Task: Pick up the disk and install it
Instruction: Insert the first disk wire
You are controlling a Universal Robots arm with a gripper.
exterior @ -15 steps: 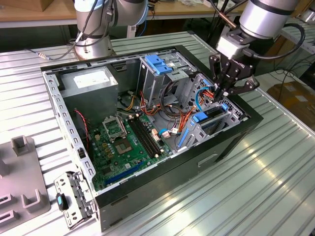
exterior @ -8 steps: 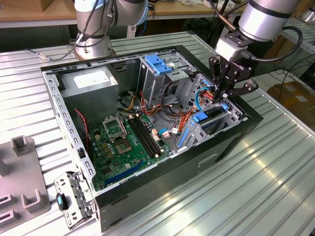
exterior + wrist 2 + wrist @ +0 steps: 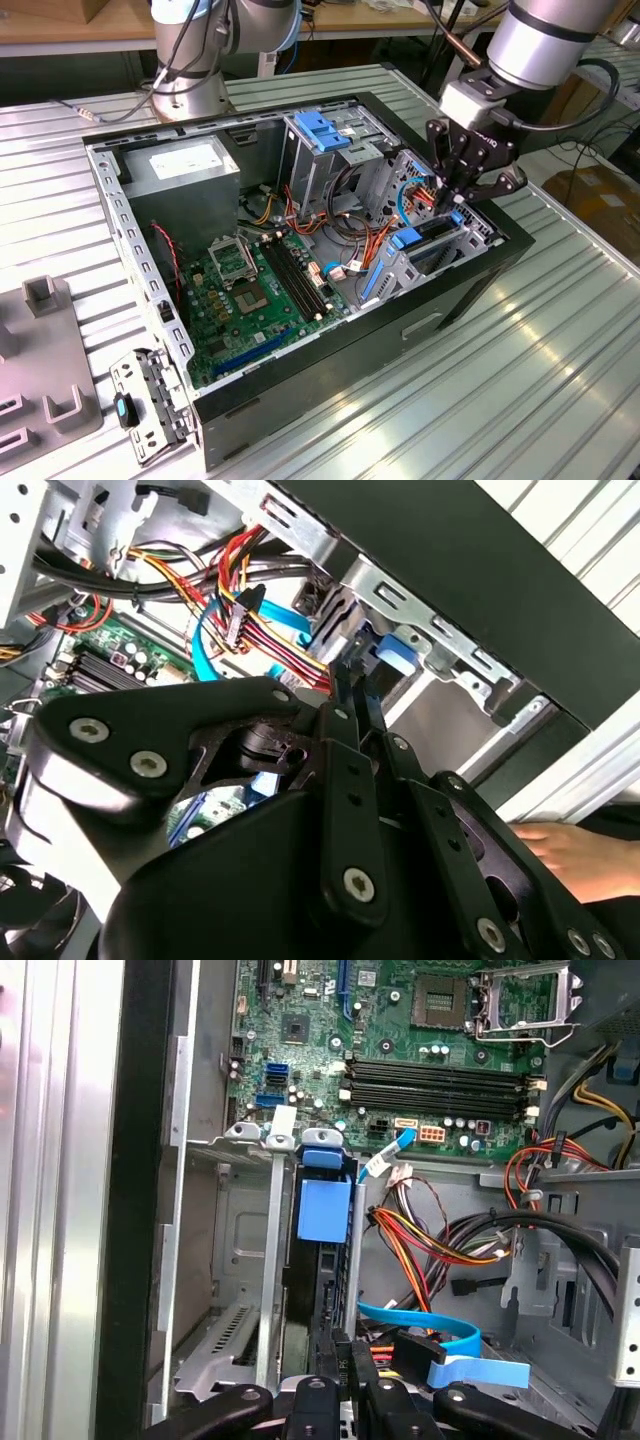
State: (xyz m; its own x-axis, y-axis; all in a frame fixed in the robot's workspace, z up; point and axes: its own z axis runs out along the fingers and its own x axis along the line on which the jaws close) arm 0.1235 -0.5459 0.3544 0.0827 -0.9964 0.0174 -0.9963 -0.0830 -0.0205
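A big computer case point(image 3: 330, 350) lies open on the ribbed metal table point(image 3: 520, 380). Inside it sit a green board point(image 3: 250, 290), a grey box point(image 3: 180, 170) with a white sticker, a metal cage point(image 3: 325, 150) with a blue handle, and lots of red, yellow, orange and blue wires point(image 3: 350, 240).

At the case's end on the exterior view's right is a metal bay point(image 3: 440, 245) with upright slots. The disk point(image 3: 420, 240) stands on its edge in one slot, its blue frame point(image 3: 325, 1205) showing.

The pincer point(image 3: 455, 200) hangs just over the bay, right above the disk. In both wrist views its thin black fingers point(image 3: 352, 695) are close together and reach down to the disk's edge in the slot. They look pinched on it, but I cannot tell for sure that they grip it.

A person's hand point(image 3: 575, 855) rests by the case in the second wrist view.

On the table, at the exterior view's left, lie a grey block point(image 3: 45, 350) and a small metal bracket point(image 3: 145, 405).
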